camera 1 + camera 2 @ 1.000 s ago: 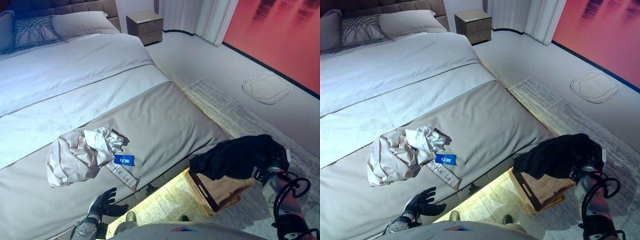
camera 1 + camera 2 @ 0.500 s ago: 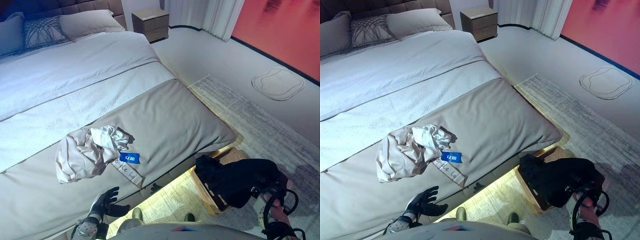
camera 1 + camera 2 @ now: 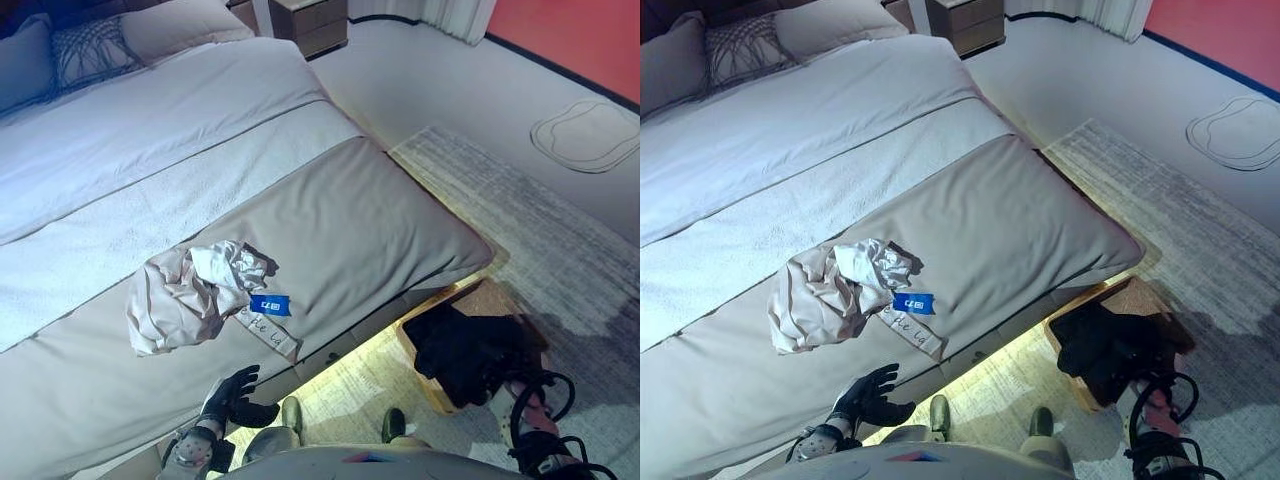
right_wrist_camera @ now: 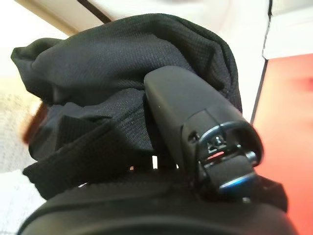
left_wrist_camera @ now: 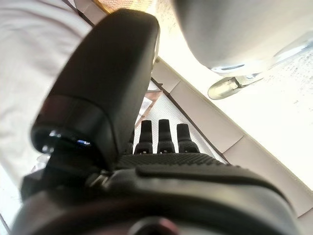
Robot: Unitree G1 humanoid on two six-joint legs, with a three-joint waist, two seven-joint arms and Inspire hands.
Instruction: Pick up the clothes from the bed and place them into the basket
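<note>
Lowered over the last second, the black garment (image 3: 468,350) now sits inside the basket (image 3: 497,297) at the lower right of the frame, where a second ago it hung above the rim; the camera has also tilted downward, so the bed's shift in the frame is not a move of the bed.

The right hand (image 4: 195,132) is at the basket with the black cloth bunched over and around it. In the right wrist view the thumb lies against the fabric, but the fingers are buried in the folds; they still clasp the cloth.

Step in hand, as judged: depositing the first garment. The next move calls for releasing the cloth fully, lifting the hand straight up clear of the rim without dragging fabric along, then turning to the bed.

The left hand (image 3: 235,397) hangs at the lower left, over the mattress edge, fingers loosely spread and holding nothing.

Materials:
- Black garment: soft knit with a fine ribbed weave, collapsed into a loose mound.
- Basket: rectangular, tan, woven sides, light rim.
- Light garment (image 3: 190,295): pale beige and white cloth, crumpled into a heap with a blue tag (image 3: 271,305) beside it, resting on the bed (image 3: 360,220) at left centre. It remains to be collected.
- Bed cover: smooth grey fabric, taut.
</note>
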